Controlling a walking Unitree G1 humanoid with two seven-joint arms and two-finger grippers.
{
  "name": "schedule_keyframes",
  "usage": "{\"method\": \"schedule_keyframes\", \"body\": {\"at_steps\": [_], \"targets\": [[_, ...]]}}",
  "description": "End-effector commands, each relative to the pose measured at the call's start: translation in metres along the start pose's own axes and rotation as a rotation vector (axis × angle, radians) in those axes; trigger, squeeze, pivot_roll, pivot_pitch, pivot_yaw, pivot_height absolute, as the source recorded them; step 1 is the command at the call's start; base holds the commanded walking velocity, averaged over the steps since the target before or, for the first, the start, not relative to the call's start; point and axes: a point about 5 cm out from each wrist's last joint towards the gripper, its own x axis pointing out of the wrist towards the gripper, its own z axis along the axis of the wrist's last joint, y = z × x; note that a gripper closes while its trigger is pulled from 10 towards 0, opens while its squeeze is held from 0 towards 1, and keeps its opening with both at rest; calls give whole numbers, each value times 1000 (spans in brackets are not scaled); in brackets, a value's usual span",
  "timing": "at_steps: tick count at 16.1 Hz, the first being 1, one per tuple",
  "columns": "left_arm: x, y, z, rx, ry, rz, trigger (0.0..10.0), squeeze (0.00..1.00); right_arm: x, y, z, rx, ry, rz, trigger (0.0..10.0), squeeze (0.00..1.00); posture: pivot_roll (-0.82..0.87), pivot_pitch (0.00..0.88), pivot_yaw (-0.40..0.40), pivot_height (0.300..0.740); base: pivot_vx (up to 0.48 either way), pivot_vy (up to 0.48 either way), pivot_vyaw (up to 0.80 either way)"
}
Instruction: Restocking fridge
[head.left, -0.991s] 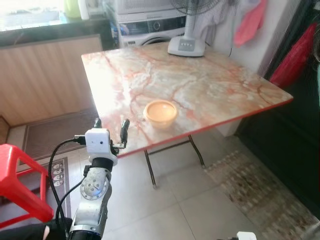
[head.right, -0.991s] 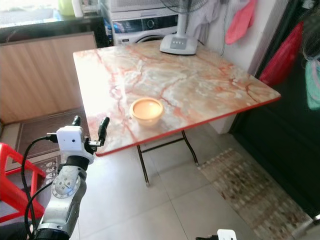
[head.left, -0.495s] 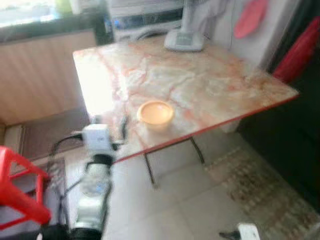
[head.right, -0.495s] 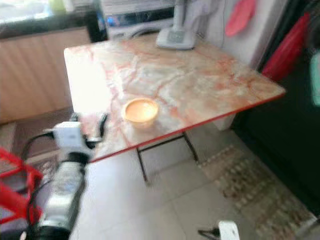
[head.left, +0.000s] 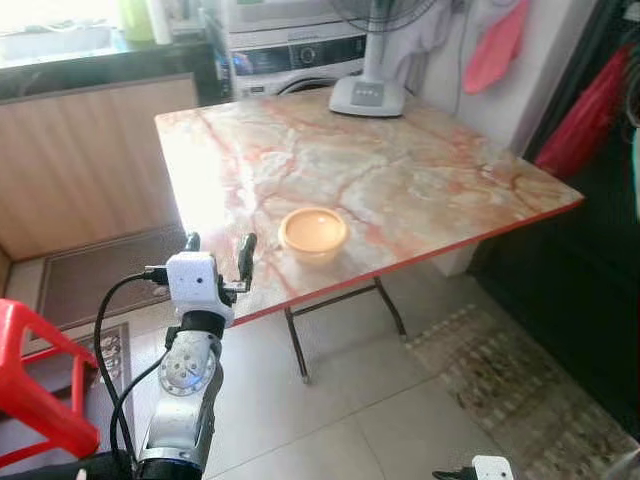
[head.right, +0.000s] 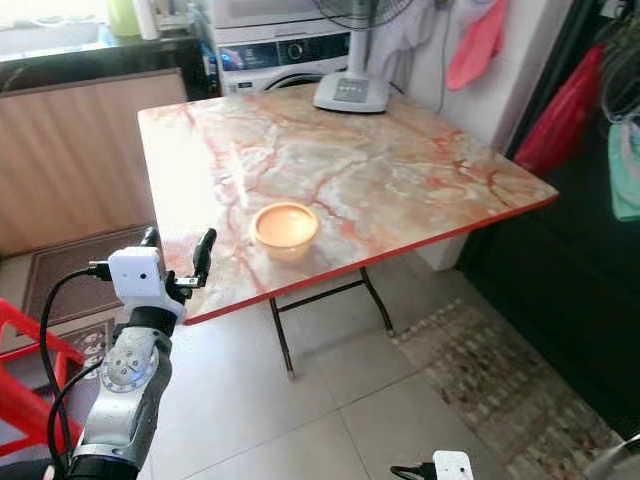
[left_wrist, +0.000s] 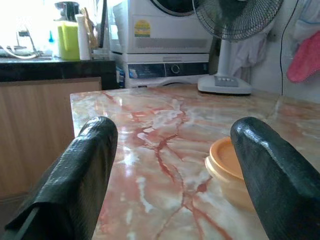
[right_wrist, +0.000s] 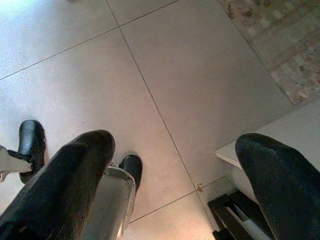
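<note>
Left eye view gives you the big pieces first: a square marble-patterned counter with a red edge (head.left: 400, 170) on thin folding legs, pale floor tiles (head.left: 330, 400) under and in front of it, and a patterned rug (head.left: 500, 370) off to the right. A white washing machine (head.left: 295, 55) and the white base of a standing fan (head.left: 367, 97) sit at the far side; the fan base rests on the counter's back edge. A red plastic stool (head.left: 40, 380) stands low on your left.

The task's thing is the small round orange lidded container (head.left: 314, 232), sitting on the counter near the front edge, with bare marble all round it. No fridge can be made out.

Your left claw (head.left: 218, 255) is raised at the counter's near-left edge, fingers apart and holding nothing, aimed across the top; in the left wrist view the container (left_wrist: 230, 172) lies ahead, toward one finger. Your right claw (right_wrist: 175, 175) hangs low over the floor tiles, fingers apart and empty.

I'd judge the step to be approaching the container. That calls for shifting the left claw to centre on it and going level over the red edge. The counter top is open; mind the stool beside your left arm.
</note>
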Motion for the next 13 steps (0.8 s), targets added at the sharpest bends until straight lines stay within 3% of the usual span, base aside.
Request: {"method": "schedule_keyframes", "body": {"at_steps": [1, 13], "targets": [[1, -1, 5, -5, -16, -11, 10000, 0, 0, -1, 0, 2, 0, -2, 10000, 0, 50, 0, -9, 740, 270, 0, 0], [-4, -4, 0, -9, 2, -11, 10000, 0, 0, 1, -1, 14, -4, 9, 10000, 0, 49, 0, -7, 740, 257, 0, 0]]}}
